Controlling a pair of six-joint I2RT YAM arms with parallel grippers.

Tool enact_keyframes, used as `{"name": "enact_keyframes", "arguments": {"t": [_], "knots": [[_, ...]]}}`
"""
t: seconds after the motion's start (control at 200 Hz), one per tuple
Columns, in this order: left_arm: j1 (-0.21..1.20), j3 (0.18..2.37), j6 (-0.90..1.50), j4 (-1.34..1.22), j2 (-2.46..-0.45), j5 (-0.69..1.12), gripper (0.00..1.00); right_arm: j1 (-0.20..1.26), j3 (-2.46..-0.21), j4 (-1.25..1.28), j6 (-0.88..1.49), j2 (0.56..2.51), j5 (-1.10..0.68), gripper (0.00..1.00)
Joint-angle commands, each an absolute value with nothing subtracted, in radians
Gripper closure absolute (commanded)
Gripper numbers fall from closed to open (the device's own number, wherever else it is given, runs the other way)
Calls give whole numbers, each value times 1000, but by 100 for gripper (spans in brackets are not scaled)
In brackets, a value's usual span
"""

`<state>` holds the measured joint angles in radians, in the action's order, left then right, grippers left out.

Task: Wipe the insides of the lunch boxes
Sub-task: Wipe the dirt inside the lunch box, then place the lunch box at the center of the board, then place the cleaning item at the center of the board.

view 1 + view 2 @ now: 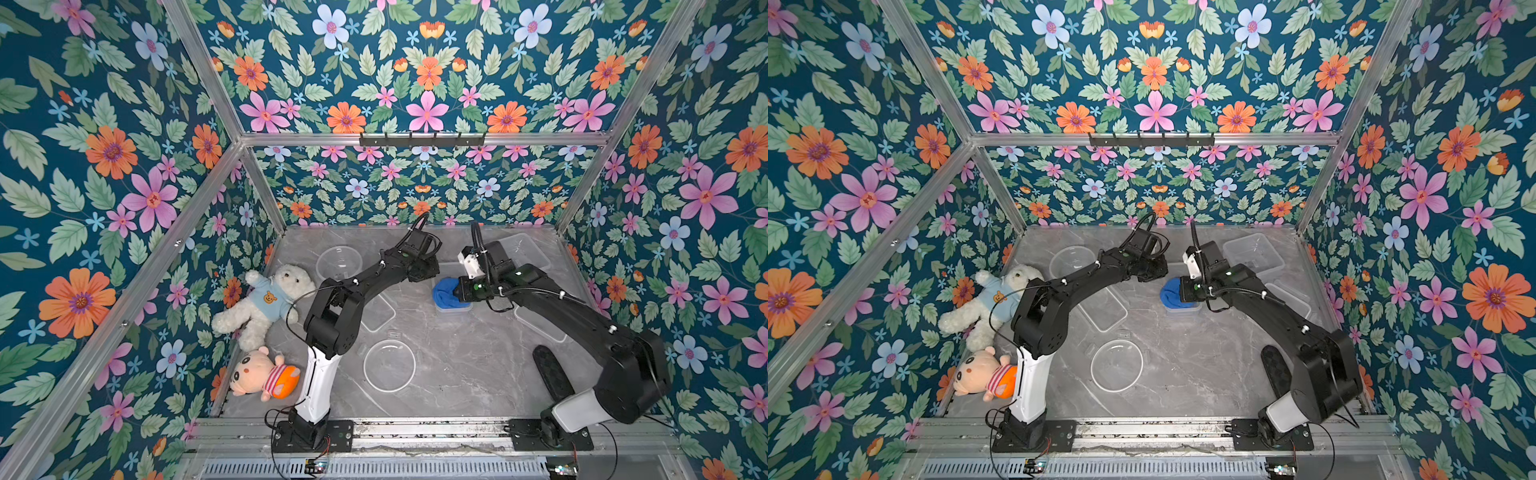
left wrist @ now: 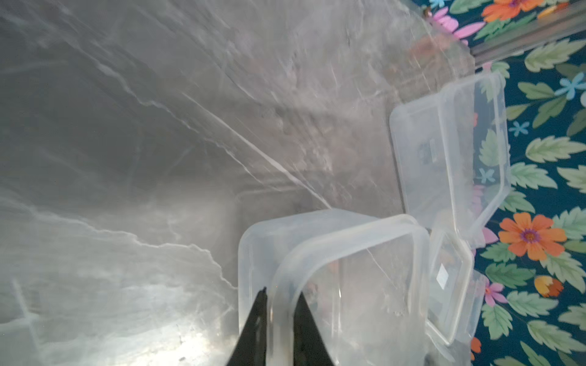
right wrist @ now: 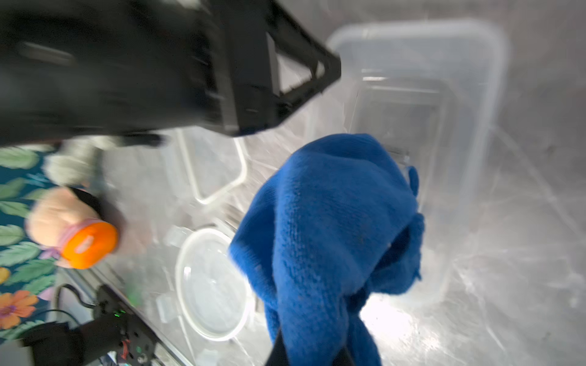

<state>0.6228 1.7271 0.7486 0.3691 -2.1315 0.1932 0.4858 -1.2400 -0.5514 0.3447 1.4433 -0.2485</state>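
The rectangular lunch box (image 2: 374, 253) is a clear, translucent plastic tub with rounded corners and a thick, milky rim. It stands open near the middle of the grey marbled bench (image 1: 457, 365), between the two arms. The left claw (image 2: 280, 294) is partly open around its rim, with one black finger outside the wall and one inside. The right claw (image 3: 310, 355) is clamped on a bunched blue cloth (image 1: 444, 293), which hangs down into this box and covers its near end in both top views.

The square lunch box (image 1: 525, 251), the largest, sits at the back right corner of the bench. It is equally clear, and a small dark label shows through its base. The round lunch box (image 1: 338, 262) stands at the back left, apart from the other two and near a white teddy (image 1: 266, 299) in a pale blue shirt.

A round lid (image 1: 389, 365) lies flat toward the front of the bench. A rectangular lid (image 1: 378, 313) lies partly under the left arm. A pink-faced plush doll (image 1: 262, 374) lies below the teddy, against the left wall.
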Motion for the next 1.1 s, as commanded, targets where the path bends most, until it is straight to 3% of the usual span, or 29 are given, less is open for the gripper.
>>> {"name": "enact_keyframes", "arguments": {"t": [0.0, 0.325, 0.395, 0.445, 0.51, 0.65, 0.685, 0.805, 1.04, 1.095], "knots": [[589, 1729, 730, 411, -2141, 169, 84, 486, -1219, -516, 337, 1353, -191, 100], [470, 1706, 723, 389, -2109, 172, 83, 511, -958, -658, 386, 1136, -127, 100], [467, 1707, 723, 385, -2101, 181, 74, 556, -883, -642, 411, 1120, -97, 100], [466, 1707, 726, 382, -2094, 193, 58, 588, -832, -610, 427, 1122, -95, 77], [466, 1705, 733, 381, -2083, 202, 47, 627, -775, -561, 453, 1134, -95, 47], [468, 1690, 737, 386, -2029, 192, 45, 673, -659, -455, 501, 1148, -76, 26], [467, 1685, 737, 388, -2010, 189, 44, 673, -636, -443, 513, 1149, -74, 13], [468, 1660, 733, 393, -1934, 169, 41, 676, -586, -439, 525, 1127, -65, 1], [556, 1526, 737, 380, -1771, 180, 40, 676, -556, -439, 482, 982, -69, 1], [601, 1476, 756, 342, -1755, 228, 44, 676, -554, -463, 470, 958, -42, 1]]}}
